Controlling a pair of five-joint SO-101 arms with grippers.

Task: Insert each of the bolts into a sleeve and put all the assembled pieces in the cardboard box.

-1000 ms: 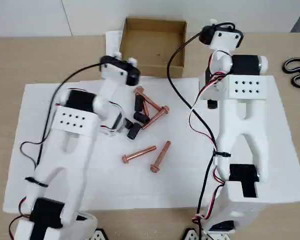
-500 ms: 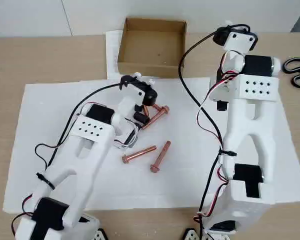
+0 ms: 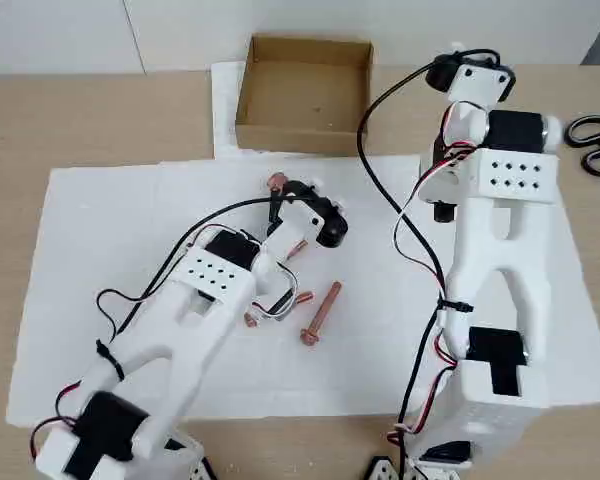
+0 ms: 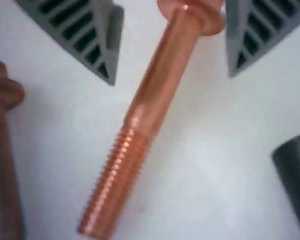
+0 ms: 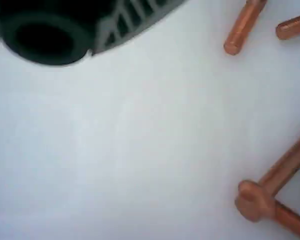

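The cardboard box (image 3: 248,95) is seen open-topped at the far edge of the white sheet (image 3: 100,260), which is spread over the wooden table (image 3: 70,110); every place below is given from that box.

The left gripper (image 4: 172,75) is held on the near side of the box, low over the sheet; its jaws are spread wide and nothing is grasped. A copper bolt (image 4: 145,115) is straddled by them; its head is set between the two grey fingertips (image 4: 90,40) and its threaded end is pointed away from them; it is laid flat on the sheet, and no contact with either finger can be made out. A second bolt (image 4: 2,150) is seen just beside it, and a dark sleeve (image 4: 292,165) on its other side. In the high view a lone bolt (image 3: 321,312) is found on the sheet, farther from the box than the left gripper.

The right gripper (image 3: 443,208) is held near the box's right near corner, above the sheet; a black sleeve (image 5: 40,32) is clamped in it, with the bore turned towards the wrist camera. Past it, a bolt head (image 5: 255,200) and two bolt ends (image 5: 242,22) are seen on the sheet.

Scissors (image 3: 595,140) are laid on the table, well to the right of the box.
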